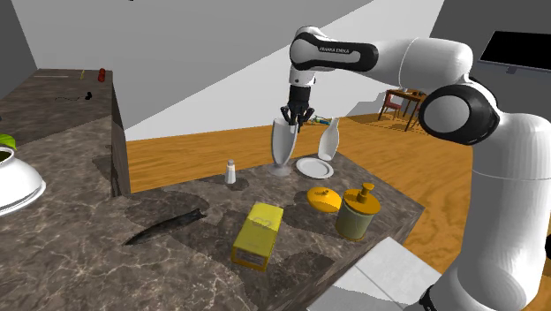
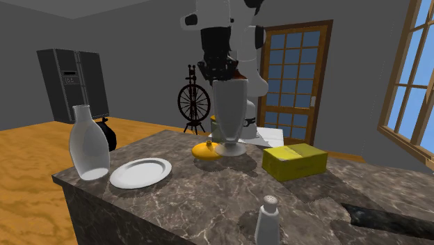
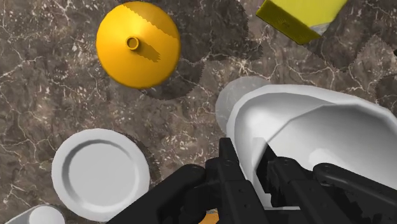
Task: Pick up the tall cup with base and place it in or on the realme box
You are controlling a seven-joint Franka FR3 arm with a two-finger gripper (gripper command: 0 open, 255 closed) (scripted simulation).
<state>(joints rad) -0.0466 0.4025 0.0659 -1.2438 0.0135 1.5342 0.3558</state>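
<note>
- My gripper (image 3: 257, 164) is clamped on the rim of the cup (image 3: 318, 137). One finger (image 3: 232, 168) presses the outside of the wall and the other reaches inside the mouth.
- The cup is plain white-grey and tall. It is widest at the open mouth and tapers down to a short stem on a round foot.
- It stands upright with its long axis vertical, mouth up towards my hand and foot down. I look straight into the bowl.
- Its foot is at the dark marbled counter (image 1: 177, 256). I cannot tell whether it is touching or just lifted.
- Near the foot lies a yellow lid (image 3: 137, 43) with a small knob.
- On another side of the cup, also near it, sits a white plate (image 3: 98, 172).
- The yellow box (image 1: 258, 234) lies flat on the counter, apart from the cup, past the lid.
- In the shoulder view, a small white shaker (image 1: 230, 171) stands left of the cup and a white bottle (image 1: 328, 140) stands behind the plate.
- An olive jar (image 1: 357, 214) stands by the counter's edge, beside the lid.
</note>
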